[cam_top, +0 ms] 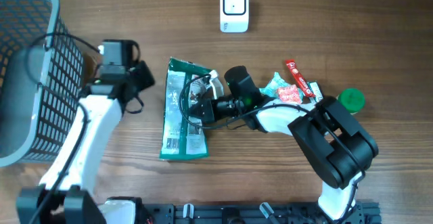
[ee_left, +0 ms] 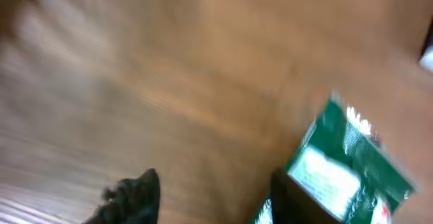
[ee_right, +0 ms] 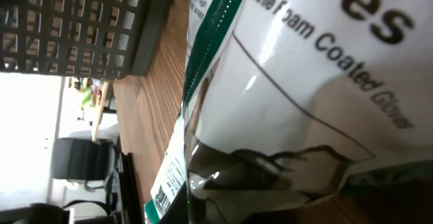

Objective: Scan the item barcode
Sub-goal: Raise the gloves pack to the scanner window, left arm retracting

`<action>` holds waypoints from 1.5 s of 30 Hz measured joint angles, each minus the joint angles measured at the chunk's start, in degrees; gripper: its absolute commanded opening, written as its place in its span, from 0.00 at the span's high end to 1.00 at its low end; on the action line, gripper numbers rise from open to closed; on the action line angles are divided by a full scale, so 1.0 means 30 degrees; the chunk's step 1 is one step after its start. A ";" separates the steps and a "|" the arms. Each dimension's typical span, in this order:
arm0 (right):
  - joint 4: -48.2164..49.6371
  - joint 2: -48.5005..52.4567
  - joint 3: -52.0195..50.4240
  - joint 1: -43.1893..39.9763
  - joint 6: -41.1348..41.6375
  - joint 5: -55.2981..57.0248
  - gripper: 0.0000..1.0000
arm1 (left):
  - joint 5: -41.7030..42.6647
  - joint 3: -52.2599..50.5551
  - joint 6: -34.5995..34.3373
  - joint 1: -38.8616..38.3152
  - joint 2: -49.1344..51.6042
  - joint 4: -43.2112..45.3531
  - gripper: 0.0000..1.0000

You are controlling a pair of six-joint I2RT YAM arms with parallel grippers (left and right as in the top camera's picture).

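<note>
1. The glove pack (cam_top: 183, 119) lies flat near the middle of the bench (cam_top: 352, 21), its long side running from the far edge toward the near edge. It is green and white, and on my right wrist camera I can read "Nitrile Foam Coated Gloves" on its face.
2. My right gripper (cam_top: 198, 105) is clamped shut on the pack, on the side facing the bench's right edge. The film there is bunched and wrinkled in the right wrist view.
3. My left gripper (cam_top: 143, 77) sits just beside the pack's other long side, toward its far end. The left wrist picture is badly blurred, but the two fingers (ee_left: 132, 197) stand apart with bare wood between them and nothing held. The pack shows right next to the other finger. It does not touch.
4. The white barcode scanner (cam_top: 234, 9) stands near the far edge, about midway along it, well apart from the pack.
5. A grey mesh basket (cam_top: 40, 68) sits against the left edge, at the far left corner.
6. Toward the right edge a small cluster lies beside my right arm: a red stick packet (cam_top: 302, 79), a red-and-white sachet (cam_top: 289, 93), a pale green wrapper (cam_top: 272, 84) and a green round lid (cam_top: 351, 100).
</note>
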 measured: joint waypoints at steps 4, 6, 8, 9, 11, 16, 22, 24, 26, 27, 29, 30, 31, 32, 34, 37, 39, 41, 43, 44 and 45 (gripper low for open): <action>-0.0721 -0.1617 -0.0022 -0.0699 -0.0882 0.0197 0.96 | -0.0481 0.0000 0.0204 0.0845 -0.0401 0.0707 0.35; -0.2514 -0.3330 0.0146 -0.1384 -0.1632 0.0452 0.96 | -0.0619 0.0000 0.0277 0.1217 -0.0328 0.0918 0.00; -0.4794 -0.4663 0.0670 -0.1974 -0.2433 0.1027 0.96 | -0.0707 0.0000 0.0393 0.1457 -0.0255 0.1071 0.00; -0.6827 -0.5472 0.1355 -0.2331 -0.3002 0.1530 0.96 | -0.0750 0.0000 0.0386 0.1588 -0.0168 0.1107 0.00; -0.9879 -0.6513 0.2776 -0.2769 -0.4291 0.2681 0.96 | -0.0794 0.0000 0.0401 0.1749 -0.0007 0.1049 0.00; -1.6400 -0.7286 0.8262 -0.2878 -0.7963 0.5770 0.96 | -0.0889 0.0000 0.0401 0.1821 0.0182 0.0743 0.00; -1.8782 -0.7322 1.3544 -0.2856 -1.1533 1.0047 0.96 | -0.0889 0.0000 0.0401 0.1821 0.0182 0.0736 0.00; -1.8287 -0.7337 1.4447 -0.2863 -1.2896 1.1468 0.96 | -0.0889 0.0000 0.0401 0.1821 0.0182 0.0736 0.00; -1.7231 -0.7395 1.4746 -0.2856 -1.4316 1.2961 0.96 | -0.0896 0.0000 0.0401 0.1821 0.0182 0.0736 0.00; -1.6779 -0.7395 1.4775 -0.2856 -1.5001 1.3617 0.96 | -0.0896 0.0000 0.0401 0.1821 0.0182 0.0736 0.00; -1.5744 -0.7300 1.4775 -0.2856 -1.6589 1.5161 0.96 | -0.0889 0.0000 0.0401 0.1821 0.0182 0.0736 0.00; -1.5380 -0.7184 1.4775 -0.2863 -1.7267 1.5642 0.96 | -0.0896 0.0000 0.0401 0.1821 0.0182 0.0729 0.00; -1.4892 -0.6965 1.4775 -0.2863 -1.8112 1.6247 0.96 | -0.0889 0.0000 0.0401 0.1821 0.0182 0.0736 0.00; -1.4542 -0.6717 1.4783 -0.2863 -1.8819 1.6662 0.96 | -0.0889 0.0000 0.0401 0.1821 0.0182 0.0729 0.00; -1.3515 -0.5763 1.4834 -0.2856 -2.0385 1.7660 0.96 | -0.0889 0.0000 0.0401 0.1821 0.0182 0.0729 0.00; -1.1948 -0.3978 1.4877 -0.2841 -2.1966 1.8986 0.95 | -0.0896 0.0000 0.0401 0.1821 0.0182 0.0736 0.00; -1.1045 -0.2987 1.4877 -0.2841 -2.3132 1.9708 0.96 | -0.0896 0.0000 0.0401 0.1821 0.0182 0.0729 0.00; -0.9056 -0.0984 1.4826 -0.2841 -2.3897 2.1318 0.96 | -0.0889 0.0000 0.0401 0.1821 0.0197 0.0743 0.00; -0.6849 0.0386 1.4834 -0.2841 -2.4691 2.2600 0.96 | -0.0889 0.0000 0.0401 0.1821 0.0204 0.0736 0.00; -0.6069 0.0933 1.4834 -0.2841 -2.5004 2.3146 0.96 | -0.0889 0.0000 0.0401 0.1821 0.0211 0.0692 0.00; -0.5289 0.1428 1.4834 -0.2841 -2.5332 2.3649 0.96 | -0.0889 0.0000 0.0408 0.1821 0.0211 0.0699 0.00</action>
